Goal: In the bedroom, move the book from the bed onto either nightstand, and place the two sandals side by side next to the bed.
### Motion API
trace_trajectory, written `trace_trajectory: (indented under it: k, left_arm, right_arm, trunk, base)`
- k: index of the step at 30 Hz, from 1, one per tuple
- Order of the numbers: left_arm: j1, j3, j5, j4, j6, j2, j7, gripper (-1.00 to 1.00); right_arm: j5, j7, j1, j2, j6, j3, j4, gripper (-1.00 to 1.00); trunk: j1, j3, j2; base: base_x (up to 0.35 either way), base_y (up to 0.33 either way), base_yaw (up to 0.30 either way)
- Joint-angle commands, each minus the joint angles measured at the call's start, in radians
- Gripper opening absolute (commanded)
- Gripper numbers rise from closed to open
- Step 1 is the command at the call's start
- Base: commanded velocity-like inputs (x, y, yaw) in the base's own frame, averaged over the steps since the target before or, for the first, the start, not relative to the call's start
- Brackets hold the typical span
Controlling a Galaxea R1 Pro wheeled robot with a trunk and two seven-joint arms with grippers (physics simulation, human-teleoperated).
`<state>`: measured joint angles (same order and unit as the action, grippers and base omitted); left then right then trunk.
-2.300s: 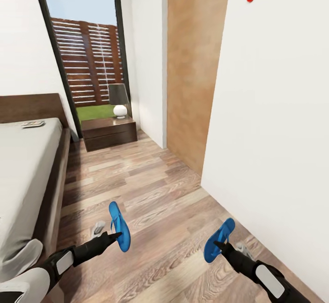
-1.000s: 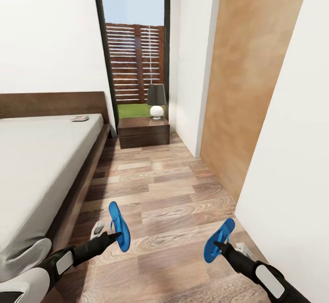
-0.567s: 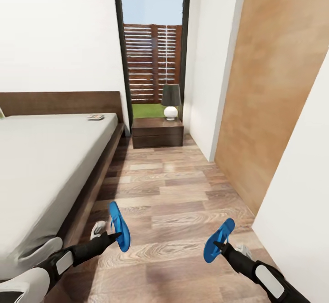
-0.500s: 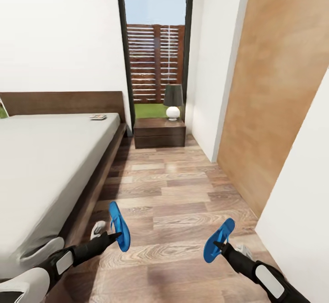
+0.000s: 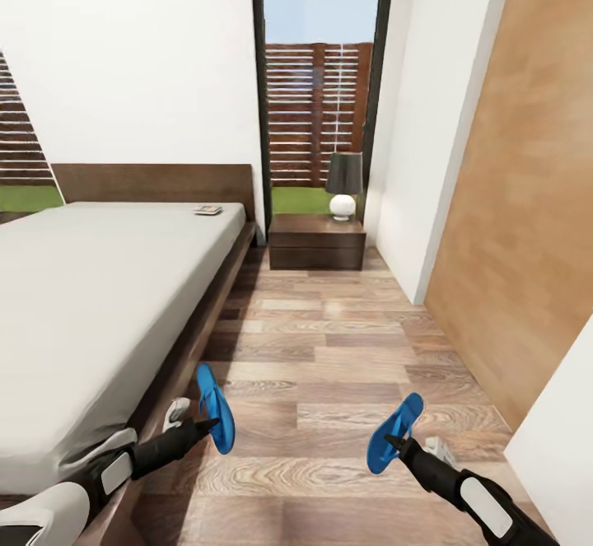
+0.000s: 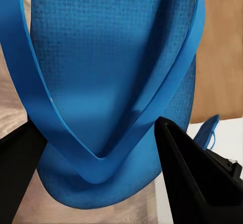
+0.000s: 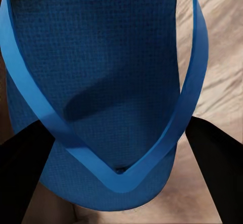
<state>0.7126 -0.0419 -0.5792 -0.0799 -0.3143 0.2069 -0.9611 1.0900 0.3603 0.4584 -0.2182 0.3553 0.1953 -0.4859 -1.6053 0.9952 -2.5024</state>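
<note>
My left gripper (image 5: 207, 426) is shut on one blue sandal (image 5: 216, 408), held on edge above the floor beside the bed (image 5: 99, 282). My right gripper (image 5: 394, 444) is shut on the other sandal (image 5: 395, 433), also off the floor, further right. Up close, each sandal's sole and thong straps (image 6: 106, 82) (image 7: 101, 97) sit between dark fingers (image 6: 192, 178) (image 7: 215, 168). The book (image 5: 207, 210) lies on the grey mattress at its far right corner, near the headboard. A dark nightstand (image 5: 318, 241) stands against the far wall, right of the bed.
A lamp (image 5: 343, 185) with a dark shade and white base sits on the nightstand, before a tall window with a fence. A wood-plank floor aisle (image 5: 329, 340) runs between the bed and a white wall with a tan wooden panel (image 5: 527, 200) on the right.
The whole picture has swung, so the camera turned left: bed, nightstand and window slid rightward in view and a second window showed up at far left. Both arms and sandals keep their pose.
</note>
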Motion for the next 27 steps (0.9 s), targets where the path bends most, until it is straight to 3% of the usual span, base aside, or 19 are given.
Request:
trace_trajectory:
  k: [1, 27]
  left_arm:
    - [0.001, -0.004, -0.008, 0.000, -0.009, 0.000, -0.002, -1.00]
    - [0.001, -0.004, -0.008, 0.000, -0.009, 0.000, -0.002, -1.00]
  right_arm:
    - [0.008, 0.002, 0.001, -0.001, 0.002, 0.004, 0.000, -1.00]
    - [0.008, 0.006, 0.001, -0.003, 0.005, 0.004, 0.000, -1.00]
  trunk:
    - [0.000, 0.001, 0.000]
    - [0.000, 0.001, 0.000]
  base:
    - [0.164, -0.111, 0.228]
    - [0.171, -0.133, 0.028]
